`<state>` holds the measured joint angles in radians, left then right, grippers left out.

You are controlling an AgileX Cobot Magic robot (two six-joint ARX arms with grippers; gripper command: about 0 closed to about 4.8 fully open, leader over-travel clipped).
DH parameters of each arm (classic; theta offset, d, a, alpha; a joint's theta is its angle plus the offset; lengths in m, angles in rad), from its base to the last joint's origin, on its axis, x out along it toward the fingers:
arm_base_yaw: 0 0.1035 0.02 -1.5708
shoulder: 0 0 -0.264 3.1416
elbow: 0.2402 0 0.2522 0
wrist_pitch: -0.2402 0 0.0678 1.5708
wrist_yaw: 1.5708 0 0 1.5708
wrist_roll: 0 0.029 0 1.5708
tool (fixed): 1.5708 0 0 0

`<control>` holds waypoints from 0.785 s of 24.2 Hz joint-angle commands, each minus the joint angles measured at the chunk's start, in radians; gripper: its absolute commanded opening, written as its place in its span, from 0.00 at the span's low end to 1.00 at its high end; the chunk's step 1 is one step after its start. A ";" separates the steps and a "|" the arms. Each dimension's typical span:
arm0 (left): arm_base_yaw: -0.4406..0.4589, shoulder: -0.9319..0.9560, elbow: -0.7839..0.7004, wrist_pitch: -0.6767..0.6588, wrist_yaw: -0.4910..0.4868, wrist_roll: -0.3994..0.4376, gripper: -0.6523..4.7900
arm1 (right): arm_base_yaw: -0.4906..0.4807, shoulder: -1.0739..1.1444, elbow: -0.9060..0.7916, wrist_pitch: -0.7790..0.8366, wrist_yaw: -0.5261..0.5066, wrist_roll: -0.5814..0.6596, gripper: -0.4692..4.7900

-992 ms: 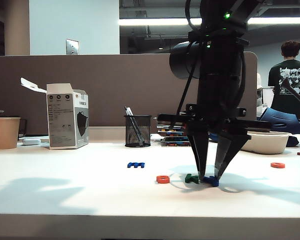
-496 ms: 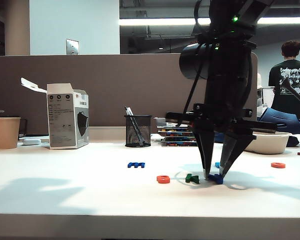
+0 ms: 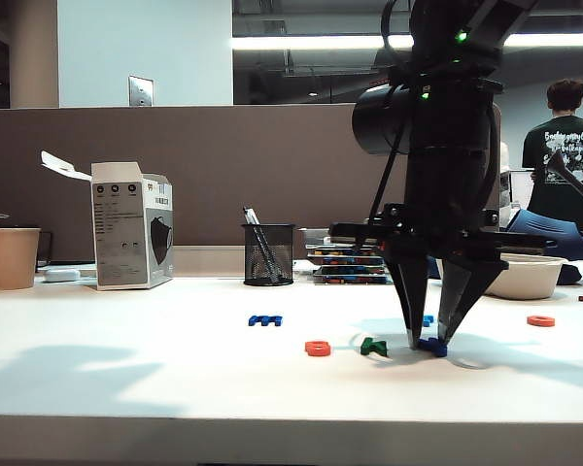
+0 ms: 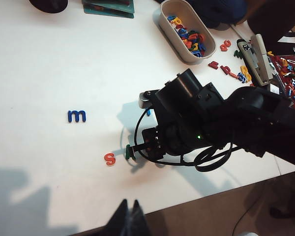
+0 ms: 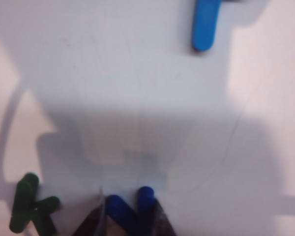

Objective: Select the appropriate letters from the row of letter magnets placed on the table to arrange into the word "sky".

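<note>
right gripper [image 3: 428, 342] is down at the table [image 3: 175, 388], tips pointing straight down with the dark blue letter [image 3: 432, 346] pinched between them, letter sitting on the surface. green letter [image 3: 373, 347] is just to its left, not touching, and the orange s [image 3: 318, 348] a bit further left again. light blue letter [image 3: 427, 319] peeks out right behind the fingers. blue m [image 3: 264, 319] lies off to the left, further back. another orange letter [image 3: 540, 320] sits well apart on the right. back edge has a paper cup [image 3: 12, 257], an open box [image 3: 129, 238], a mesh pen holder [image 3: 268, 253] and a white tub [image 3: 525, 276]. left gripper isn't in shot.
</note>
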<state>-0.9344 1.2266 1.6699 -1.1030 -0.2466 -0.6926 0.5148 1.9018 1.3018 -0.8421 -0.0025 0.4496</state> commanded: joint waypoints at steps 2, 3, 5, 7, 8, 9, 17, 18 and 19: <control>0.000 -0.003 0.003 0.005 -0.003 0.004 0.11 | -0.004 0.032 -0.029 -0.048 0.026 -0.001 0.27; 0.000 -0.003 0.003 0.005 -0.003 0.004 0.11 | -0.004 0.032 -0.029 -0.049 0.026 0.000 0.27; 0.001 -0.003 0.003 0.005 -0.003 0.004 0.11 | -0.004 0.032 -0.029 -0.054 0.027 0.004 0.27; 0.000 -0.003 0.003 0.005 -0.003 0.004 0.11 | -0.004 0.032 -0.029 -0.061 0.027 0.014 0.27; 0.000 -0.003 0.003 0.005 -0.003 0.004 0.11 | -0.004 0.032 -0.029 -0.068 0.031 0.019 0.27; 0.000 -0.003 0.003 0.005 -0.002 0.004 0.11 | -0.004 0.032 -0.029 -0.070 0.031 0.022 0.27; 0.000 -0.003 0.003 0.005 -0.003 0.004 0.11 | -0.004 0.031 -0.029 -0.079 0.031 0.060 0.27; 0.000 -0.003 0.003 0.005 -0.002 0.004 0.11 | -0.004 0.031 -0.029 -0.082 0.035 0.065 0.27; 0.000 -0.003 0.003 0.005 -0.002 0.005 0.11 | -0.004 0.031 -0.029 -0.085 0.039 0.068 0.27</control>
<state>-0.9344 1.2266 1.6699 -1.1030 -0.2462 -0.6926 0.5137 1.9015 1.3018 -0.8623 0.0147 0.5045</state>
